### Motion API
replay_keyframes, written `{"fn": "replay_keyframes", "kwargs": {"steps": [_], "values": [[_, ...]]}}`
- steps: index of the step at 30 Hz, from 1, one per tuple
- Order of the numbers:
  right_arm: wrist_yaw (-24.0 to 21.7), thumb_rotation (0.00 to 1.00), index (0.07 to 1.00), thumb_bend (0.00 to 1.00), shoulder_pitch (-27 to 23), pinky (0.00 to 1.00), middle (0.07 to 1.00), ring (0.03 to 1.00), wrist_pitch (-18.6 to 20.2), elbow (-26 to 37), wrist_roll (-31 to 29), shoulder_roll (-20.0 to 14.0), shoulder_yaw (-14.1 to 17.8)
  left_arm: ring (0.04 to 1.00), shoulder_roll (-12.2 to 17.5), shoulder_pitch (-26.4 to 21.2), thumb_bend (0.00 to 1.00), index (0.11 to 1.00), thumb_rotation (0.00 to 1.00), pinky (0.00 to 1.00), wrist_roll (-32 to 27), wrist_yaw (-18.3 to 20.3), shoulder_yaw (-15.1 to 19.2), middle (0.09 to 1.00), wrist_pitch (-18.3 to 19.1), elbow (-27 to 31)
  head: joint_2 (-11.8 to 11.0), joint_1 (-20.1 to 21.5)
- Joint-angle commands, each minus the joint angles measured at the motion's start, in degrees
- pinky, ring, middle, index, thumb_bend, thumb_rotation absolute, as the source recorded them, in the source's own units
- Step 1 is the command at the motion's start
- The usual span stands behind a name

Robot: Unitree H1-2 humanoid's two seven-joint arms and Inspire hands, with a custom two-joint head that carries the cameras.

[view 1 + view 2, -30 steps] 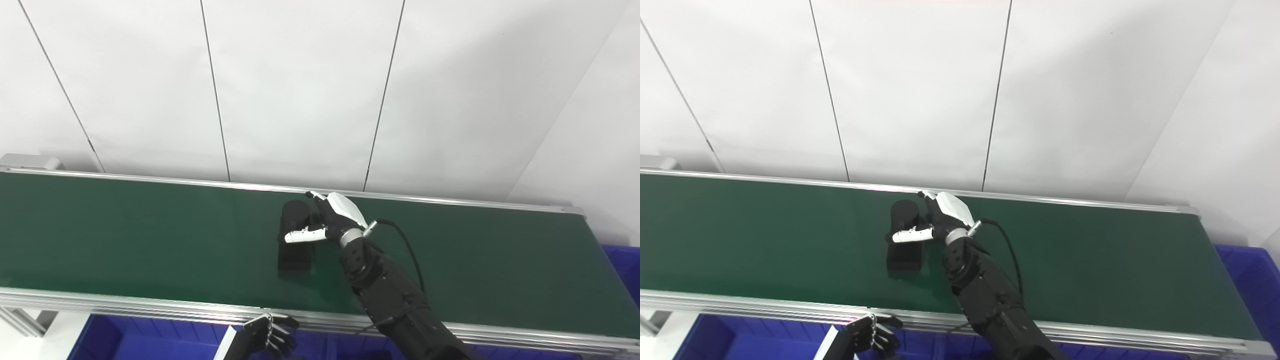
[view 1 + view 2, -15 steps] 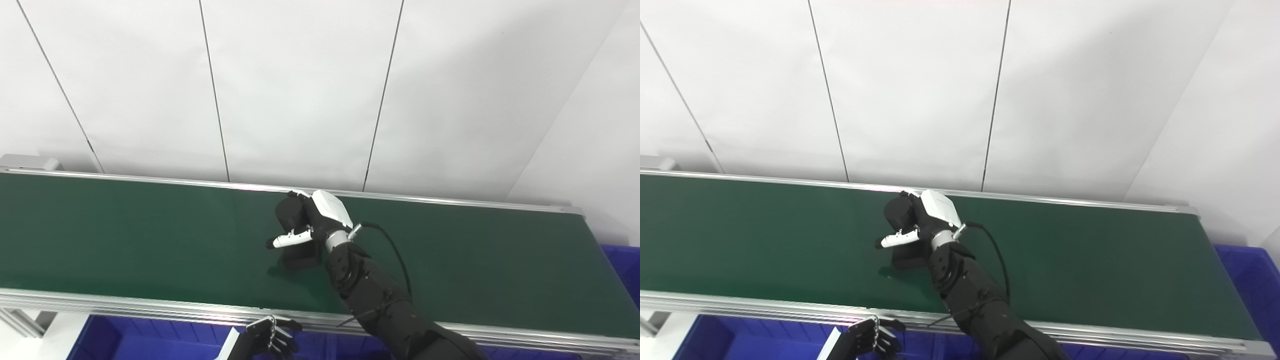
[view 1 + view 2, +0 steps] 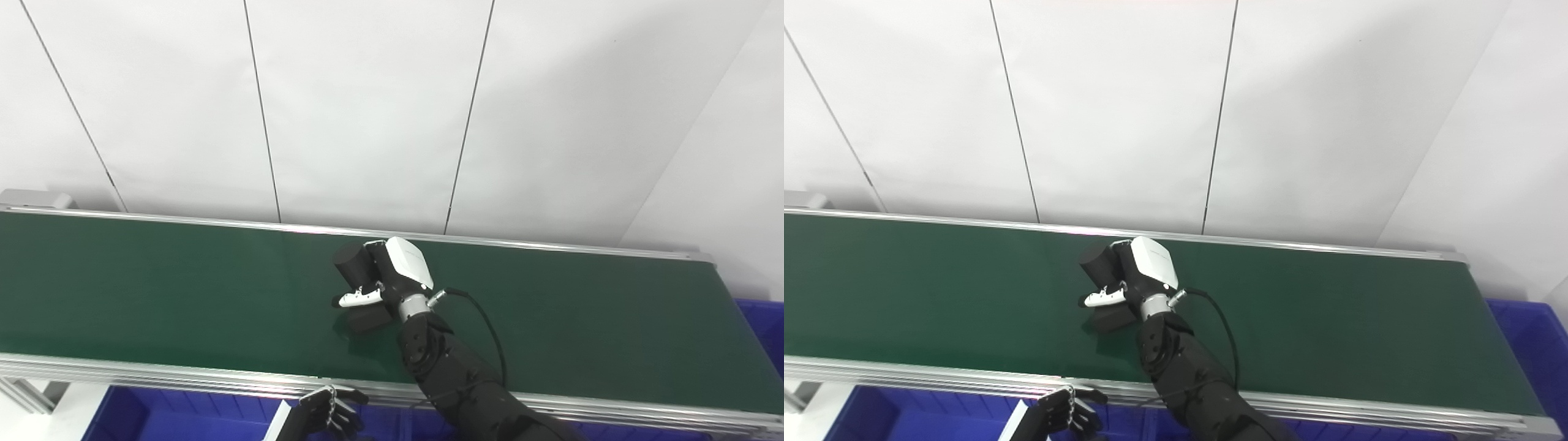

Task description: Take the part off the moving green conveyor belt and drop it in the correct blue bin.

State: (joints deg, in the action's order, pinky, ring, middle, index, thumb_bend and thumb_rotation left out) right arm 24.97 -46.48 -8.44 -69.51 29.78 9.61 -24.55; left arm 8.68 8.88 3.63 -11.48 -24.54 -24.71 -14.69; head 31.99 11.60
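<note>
Right hand (image 3: 392, 278) wrapped around black cylindrical part (image 3: 355, 269), fingers and thumb clamped on its sides, upper end tilted toward the far-left, lower end by the green conveyor belt (image 3: 153, 294) near mid-width; contact with the belt impossible to judge. Left hand (image 3: 327, 413) low at the near rail, fingers curled, holding nothing visible, above blue bin (image 3: 184, 416). Second blue bin (image 3: 1528, 343) past the belt's right end.

two side-by-side head views look down at the same green conveyor belt (image 3: 153, 294) and wall.
</note>
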Motion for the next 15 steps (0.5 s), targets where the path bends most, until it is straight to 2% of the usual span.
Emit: {"fn": "replay_keyframes", "kwargs": {"steps": [1,3,7,10,13,15], "values": [[1.94,0.0,0.473,0.49,-0.23,0.36,0.543,0.479,-3.34,2.56,-0.08,0.64,0.23,0.397,0.21,-0.8,0.57,0.624,0.38,0.32,0.22,0.07,0.21,0.475,-2.22,1.32,0.05,-0.02],[2.9,0.0,0.478,0.49,0.48,0.34,0.543,0.478,-3.79,3.85,-0.15,0.36,0.48,0.402,0.13,-0.94,0.58,0.625,0.39,0.32,-0.41,0.92,0.68,0.477,-2.22,1.09,0.17,0.22],[4.86,0.0,0.478,0.49,3.79,0.34,0.549,0.465,-4.28,10.26,-0.29,-0.83,1.73,0.403,-0.42,-0.96,0.6,0.623,0.41,0.33,-1.34,2.56,2.0,0.476,-2.22,0.7,0.53,0.5],[4.53,0.0,0.475,0.49,7.01,0.34,0.548,0.463,-3.34,16.8,-0.13,-2.01,2.63,0.408,-0.87,-0.74,0.59,0.624,0.39,0.35,-1.98,3.81,3.21,0.476,-2.22,0.67,1.2,1.17],[2.44,0.0,0.474,0.5,12.86,0.36,0.506,0.477,-1.77,27.86,-1.37,-3.59,4.7,0.416,-1.1,-0.44,0.61,0.629,0.43,0.37,-2.22,5.07,4.43,0.479,-2.22,0.69,1.91,1.62],[1.28,0.0,0.473,0.49,15.49,0.34,0.543,0.456,-1.34,32.82,-1.86,-4.15,5.76,0.423,-1.12,-0.25,0.61,0.636,0.43,0.38,-2.19,5.61,5.04,0.485,-2.22,0.87,2.78,1.86]]}}
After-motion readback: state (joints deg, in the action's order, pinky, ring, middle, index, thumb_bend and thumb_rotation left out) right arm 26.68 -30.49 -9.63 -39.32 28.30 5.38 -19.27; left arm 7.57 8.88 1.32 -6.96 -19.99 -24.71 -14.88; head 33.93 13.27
